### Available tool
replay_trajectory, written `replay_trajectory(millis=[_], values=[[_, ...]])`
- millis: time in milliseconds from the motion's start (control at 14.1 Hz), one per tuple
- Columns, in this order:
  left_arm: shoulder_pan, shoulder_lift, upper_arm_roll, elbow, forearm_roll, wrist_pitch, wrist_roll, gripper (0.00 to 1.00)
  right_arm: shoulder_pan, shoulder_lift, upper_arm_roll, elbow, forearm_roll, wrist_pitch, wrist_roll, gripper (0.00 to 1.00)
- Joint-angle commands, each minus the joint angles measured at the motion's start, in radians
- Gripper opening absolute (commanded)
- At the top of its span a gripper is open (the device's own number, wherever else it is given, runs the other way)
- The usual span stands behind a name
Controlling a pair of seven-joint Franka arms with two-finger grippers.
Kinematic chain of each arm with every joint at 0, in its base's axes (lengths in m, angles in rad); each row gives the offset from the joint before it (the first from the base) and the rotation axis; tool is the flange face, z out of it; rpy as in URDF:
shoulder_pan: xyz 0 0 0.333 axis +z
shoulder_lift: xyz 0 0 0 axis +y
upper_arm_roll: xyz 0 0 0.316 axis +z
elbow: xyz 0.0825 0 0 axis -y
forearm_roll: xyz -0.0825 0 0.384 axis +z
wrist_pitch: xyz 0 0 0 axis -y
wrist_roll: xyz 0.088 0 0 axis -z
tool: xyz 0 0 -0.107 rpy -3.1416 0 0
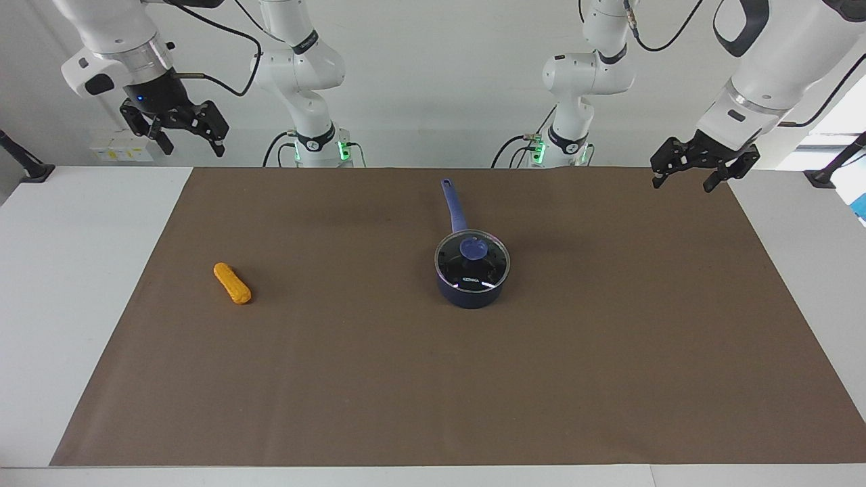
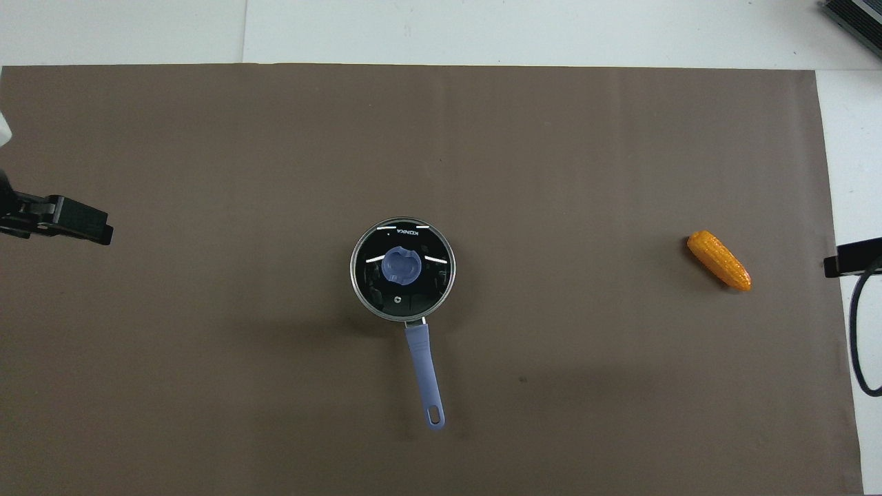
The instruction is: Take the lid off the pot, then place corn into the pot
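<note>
The pot (image 1: 470, 295), a dark blue saucepan, stands near the middle of the brown mat with its long handle (image 2: 424, 372) pointing toward the robots. The glass lid (image 1: 482, 270) with a blue knob (image 2: 401, 266) sits on the pot, closing it. The orange-yellow corn (image 1: 232, 283) lies on the mat toward the right arm's end of the table, well apart from the pot. My right gripper (image 1: 193, 145) hangs open and empty, raised over its end of the table. My left gripper (image 1: 683, 184) hangs open and empty over the mat's edge at its own end.
The brown mat (image 1: 433, 392) covers most of the white table (image 1: 67, 284), which shows bare at both ends. Black stands (image 1: 30, 169) sit at the table's corners nearest the robots. A cable (image 2: 858, 344) loops at the right arm's end.
</note>
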Motion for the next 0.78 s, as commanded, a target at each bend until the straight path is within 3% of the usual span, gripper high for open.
replay_trajectory(millis=[0, 708], values=[[0.007, -0.014, -0.002, -0.003, 0.006, -0.020, 0.028, 1.00, 0.000, -0.021, 0.005, -0.017, 0.011, -0.013, -0.020, 1.00], [0.007, -0.037, -0.002, -0.040, -0.001, -0.005, 0.019, 1.00, -0.002, -0.019, 0.003, -0.017, 0.011, -0.011, -0.020, 1.00]])
